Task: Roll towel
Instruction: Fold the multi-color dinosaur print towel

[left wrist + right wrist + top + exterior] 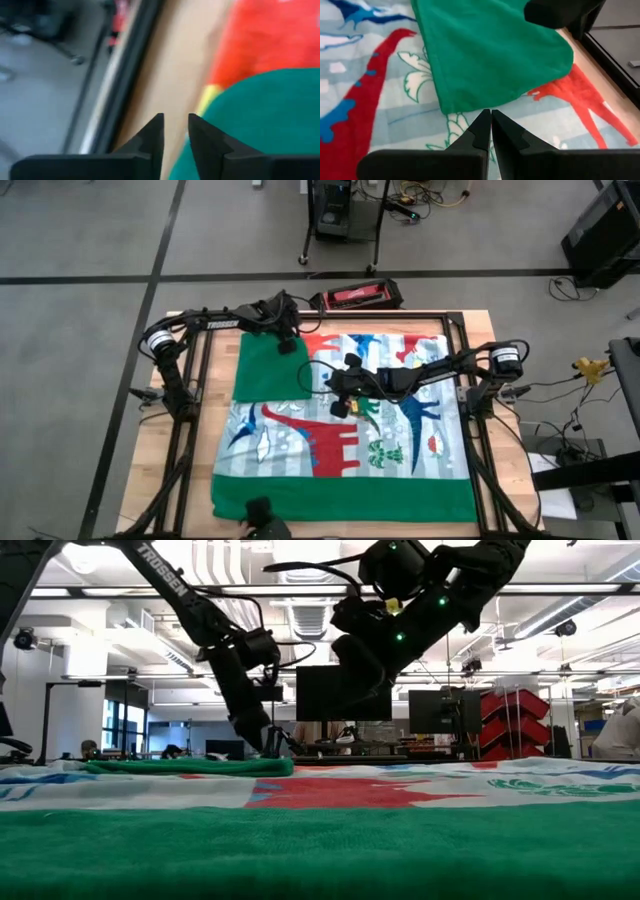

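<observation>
The towel [340, 440] lies spread on the wooden table, its dinosaur face up and a green band along its near edge. Its far-left part is folded over onto the face as a green flap [270, 370], also seen in the right wrist view [490, 50]. My left gripper [176, 125] stands at the flap's far edge [288, 345], tilted down, its fingers slightly open with bare wood showing between them. My right gripper [491, 117] is shut and hovers over the towel's middle [338, 405], clear of the cloth in the low view [350, 690]. My left gripper's fingertips [200, 130] stand right at the green flap's far edge [225, 125], coming slantwise from above. Nothing lies between them. Whether a finger still touches the cloth, I cannot tell.
Black frame rails run along the table's left [195, 410] and right [470, 430] sides. A red and black case [358, 295] sits at the far edge. A dark object [265, 520] sits at the near edge on the green band.
</observation>
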